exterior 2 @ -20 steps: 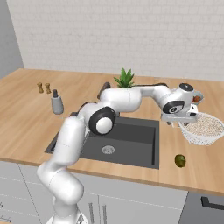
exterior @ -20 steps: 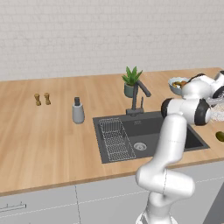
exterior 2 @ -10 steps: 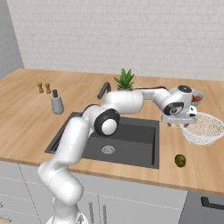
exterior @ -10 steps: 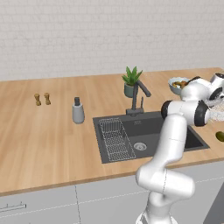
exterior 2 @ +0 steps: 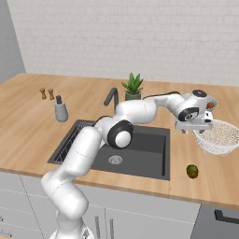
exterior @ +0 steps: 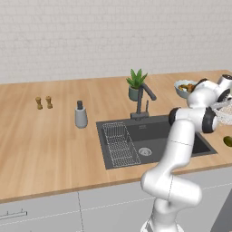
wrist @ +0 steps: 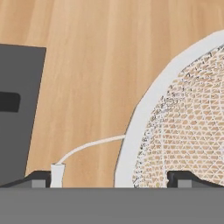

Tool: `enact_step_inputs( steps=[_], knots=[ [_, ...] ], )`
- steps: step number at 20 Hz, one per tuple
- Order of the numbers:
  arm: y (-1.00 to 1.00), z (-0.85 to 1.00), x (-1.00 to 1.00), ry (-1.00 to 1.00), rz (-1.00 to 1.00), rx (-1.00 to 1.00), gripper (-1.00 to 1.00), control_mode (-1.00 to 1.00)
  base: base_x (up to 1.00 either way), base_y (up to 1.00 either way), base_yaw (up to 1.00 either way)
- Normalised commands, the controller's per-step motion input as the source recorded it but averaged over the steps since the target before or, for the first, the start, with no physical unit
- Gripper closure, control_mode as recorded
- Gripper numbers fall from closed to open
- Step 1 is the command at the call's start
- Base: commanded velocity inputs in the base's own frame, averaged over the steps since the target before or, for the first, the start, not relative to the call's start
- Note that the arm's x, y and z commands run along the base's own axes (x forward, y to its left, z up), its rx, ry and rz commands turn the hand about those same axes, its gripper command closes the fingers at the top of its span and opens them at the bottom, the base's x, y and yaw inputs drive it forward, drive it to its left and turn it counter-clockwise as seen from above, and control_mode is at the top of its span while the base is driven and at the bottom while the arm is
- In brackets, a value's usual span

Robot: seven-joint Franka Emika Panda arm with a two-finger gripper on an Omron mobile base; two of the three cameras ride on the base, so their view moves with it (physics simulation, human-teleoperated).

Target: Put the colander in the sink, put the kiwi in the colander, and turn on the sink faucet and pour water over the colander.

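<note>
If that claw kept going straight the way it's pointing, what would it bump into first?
Most likely the colander: the open gripper points down at it, one fingertip inside the rim and one outside. The rim would pass between them, with the wooden counter beneath. Depth is uncertain.

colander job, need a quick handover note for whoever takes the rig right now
Hand: open, one fingertip on each side of the colander's rim, nothing gripped yet.
Colander: on the counter right of the sink, hand at its left edge.
Kiwi: on the counter near the front edge, in front of the colander.
Sink faucet: no water running.
Done: nothing placed yet.
Left: close on the rim, move colander into the sink, put the kiwi in it, turn on the faucet over it.
</note>
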Motion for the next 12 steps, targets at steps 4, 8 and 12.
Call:
enact_step_inputs(
  steps=[4, 8, 12],
  knots=[
    [-0.08, -0.25, 0.0, 0.06, 0.0, 0.0, -1.0, -1.0, 0.0, 0.0, 0.0],
    [0.0, -0.43, 0.0, 0.08, 0.0, 0.0, 1.0, -1.0, 0.0, 0.0, 0.0],
    [0.0, -0.35, 0.0, 0.03, 0.0, -0.01, 1.0, -1.0, 0.0, 0.0, 0.0]
  ],
)
